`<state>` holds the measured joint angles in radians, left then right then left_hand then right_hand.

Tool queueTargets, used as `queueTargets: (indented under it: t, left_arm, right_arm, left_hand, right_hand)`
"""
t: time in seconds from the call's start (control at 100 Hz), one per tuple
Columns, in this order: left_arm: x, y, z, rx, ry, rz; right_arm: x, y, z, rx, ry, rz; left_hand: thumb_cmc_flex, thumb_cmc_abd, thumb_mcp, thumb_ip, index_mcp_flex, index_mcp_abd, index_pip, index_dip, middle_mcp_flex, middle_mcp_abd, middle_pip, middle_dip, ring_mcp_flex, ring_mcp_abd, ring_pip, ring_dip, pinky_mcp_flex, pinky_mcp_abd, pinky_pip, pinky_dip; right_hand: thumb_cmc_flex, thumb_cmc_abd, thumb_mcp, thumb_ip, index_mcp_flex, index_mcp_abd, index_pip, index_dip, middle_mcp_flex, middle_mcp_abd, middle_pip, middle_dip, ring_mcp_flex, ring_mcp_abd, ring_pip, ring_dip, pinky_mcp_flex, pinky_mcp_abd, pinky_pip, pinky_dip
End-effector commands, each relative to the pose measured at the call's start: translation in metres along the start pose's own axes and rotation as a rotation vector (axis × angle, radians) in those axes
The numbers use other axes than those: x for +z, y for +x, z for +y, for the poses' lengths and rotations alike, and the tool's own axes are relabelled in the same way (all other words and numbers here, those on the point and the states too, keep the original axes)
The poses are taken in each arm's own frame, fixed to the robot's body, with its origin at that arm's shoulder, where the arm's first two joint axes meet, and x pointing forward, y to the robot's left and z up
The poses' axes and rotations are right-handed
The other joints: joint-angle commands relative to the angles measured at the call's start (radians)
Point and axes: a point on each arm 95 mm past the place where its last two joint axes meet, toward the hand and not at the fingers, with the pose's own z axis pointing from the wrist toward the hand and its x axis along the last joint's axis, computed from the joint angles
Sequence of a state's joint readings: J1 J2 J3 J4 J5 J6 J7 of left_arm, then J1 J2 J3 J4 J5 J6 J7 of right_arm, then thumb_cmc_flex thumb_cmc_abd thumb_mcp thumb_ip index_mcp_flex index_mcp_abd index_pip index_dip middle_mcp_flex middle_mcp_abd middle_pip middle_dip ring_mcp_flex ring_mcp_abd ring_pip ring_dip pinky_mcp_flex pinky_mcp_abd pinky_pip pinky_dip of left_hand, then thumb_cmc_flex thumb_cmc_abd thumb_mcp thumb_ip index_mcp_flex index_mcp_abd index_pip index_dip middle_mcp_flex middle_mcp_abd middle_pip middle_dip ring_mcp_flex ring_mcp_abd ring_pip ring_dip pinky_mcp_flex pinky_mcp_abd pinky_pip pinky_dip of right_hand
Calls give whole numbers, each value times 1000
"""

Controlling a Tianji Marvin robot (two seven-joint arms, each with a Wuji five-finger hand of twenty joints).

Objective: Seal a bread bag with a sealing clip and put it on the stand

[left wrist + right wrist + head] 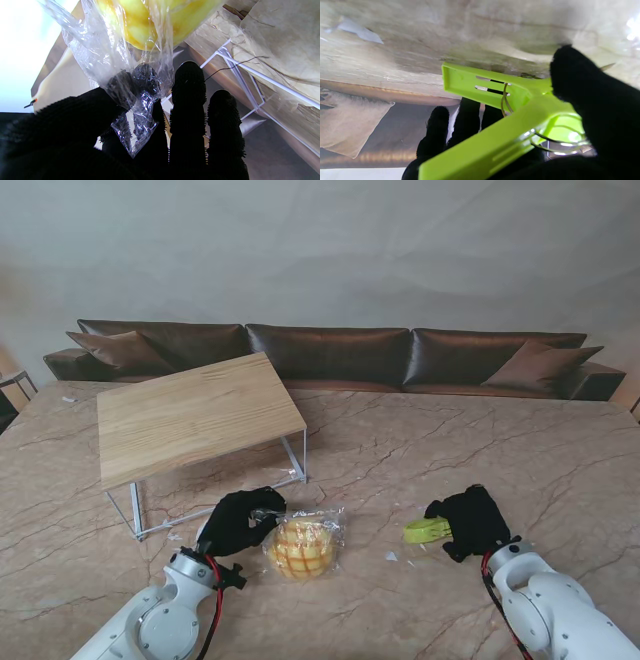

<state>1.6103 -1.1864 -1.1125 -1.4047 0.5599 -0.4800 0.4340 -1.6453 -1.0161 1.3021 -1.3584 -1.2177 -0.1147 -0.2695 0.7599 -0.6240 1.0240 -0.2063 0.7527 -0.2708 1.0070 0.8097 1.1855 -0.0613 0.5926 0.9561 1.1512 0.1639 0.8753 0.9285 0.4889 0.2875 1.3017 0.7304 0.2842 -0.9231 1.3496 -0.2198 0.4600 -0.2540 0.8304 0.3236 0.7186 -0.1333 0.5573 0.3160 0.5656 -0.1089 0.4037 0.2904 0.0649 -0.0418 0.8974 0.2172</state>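
Step in hand: both grasps look made; the bag neck is gathered and the clip is picked up, but the two are not yet brought together, so sealing has not begun.
Left hand (238, 520): thumb and forefinger are pinched together on the twisted neck of the bread bag (305, 545); in the left wrist view the crumpled film (136, 105) runs between those fingers while the other two fingers (188, 100) stand straight and free beside it.
Bread bag: lying on the marble surface (400, 460), its yellow bread just past the left fingertips, neck end in the pinch.
Right hand (472, 520): clamped on the green sealing clip (427, 530), thumb (582, 100) pressing the clip's rear arm (495, 147); the clip's mouth looks spread, pointing away from the palm toward the bag.
Clip to bag: well apart, bare surface between them.
Stand (195, 415): wooden top on white wire legs, beyond the left fingers, nothing on it.
Next move calls for: carrying the clip across to the neck, keeping its mouth spread, sliding it over the film just beyond the pinching fingers, then letting it bite.
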Motion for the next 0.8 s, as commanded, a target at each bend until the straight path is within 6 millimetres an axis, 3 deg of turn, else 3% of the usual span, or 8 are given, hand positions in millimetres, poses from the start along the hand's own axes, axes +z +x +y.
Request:
queueTargets:
  t: [0.0,0.26,0.33,0.38,0.45,0.49,0.6,0.79]
  left_arm:
    - [-3,1,3,-8,-5,-1]
    - [-3,0,3,-6,-10,-3]
    - [-4,0,3,-8,-12,-3]
    - [-4,0,2,-10,-13,-2]
    - [-4,-1,2,-9,-12,-3]
    - [-4,-1,2,-8,-11,-5]
    - [-5,-2,1,-10,-14,-8]
    - [-5,-3,2,-14,-15,-10]
  right_arm:
    - [0,2,-7,8,21,-4]
    - [12,-2,-9,3,22,-19]
    - [16,-4,-10,6,23,-24]
    - [19,-6,-11,15,21,-26]
    - [22,-6,-12,26,20,-27]
    - [23,-7,-13,31,21,-28]
    - [27,-6,-15,60,26,-32]
    - [28,-2,-17,141,63,-14]
  left_hand:
    - [23,83,5,56,20,-76,77,40,42,-106,63,29,10,-30,-8,17,-11,-22,28,1]
    - [23,85,1,55,19,-79,77,45,40,-108,60,31,6,-32,-17,13,-13,-25,25,0]
    - [23,83,0,55,21,-79,77,46,41,-107,60,31,5,-32,-19,12,-14,-25,24,-1]
    - [23,84,0,55,20,-80,76,47,41,-107,59,31,6,-31,-20,11,-14,-26,24,-1]
    - [22,86,0,55,17,-82,75,47,41,-110,59,31,5,-35,-21,10,-14,-28,23,-1]
    - [24,83,1,56,19,-81,76,48,41,-108,59,32,5,-33,-21,10,-13,-29,23,-1]
    - [24,84,0,55,20,-79,76,49,41,-107,59,32,6,-33,-21,9,-12,-28,22,-2]
    - [24,84,0,56,19,-80,74,49,41,-107,58,31,5,-33,-22,9,-12,-28,21,-3]
  right_hand:
    - [47,15,-6,21,51,-28,28,22,45,-6,32,11,32,20,19,16,13,17,16,12]
    - [80,80,2,40,51,16,-20,-1,149,-35,215,95,135,38,144,165,114,40,65,76]
    - [107,69,-17,-101,96,5,-22,-3,190,-48,282,194,143,38,244,256,125,39,90,104]
    - [112,70,-31,-135,166,-53,4,9,219,-61,316,278,140,40,309,320,122,38,101,121]
    - [96,49,-56,-165,280,-210,196,-203,220,-71,354,382,124,46,381,415,115,44,112,153]
    - [78,37,-79,-184,351,-278,265,-220,199,-67,365,406,104,53,399,434,106,45,116,161]
    - [20,126,-128,-180,438,-323,296,-124,36,-8,277,349,-56,61,356,420,20,16,109,184]
    - [-72,300,-259,-154,497,-340,290,225,-72,21,97,34,-142,-13,110,139,-39,-47,48,211]
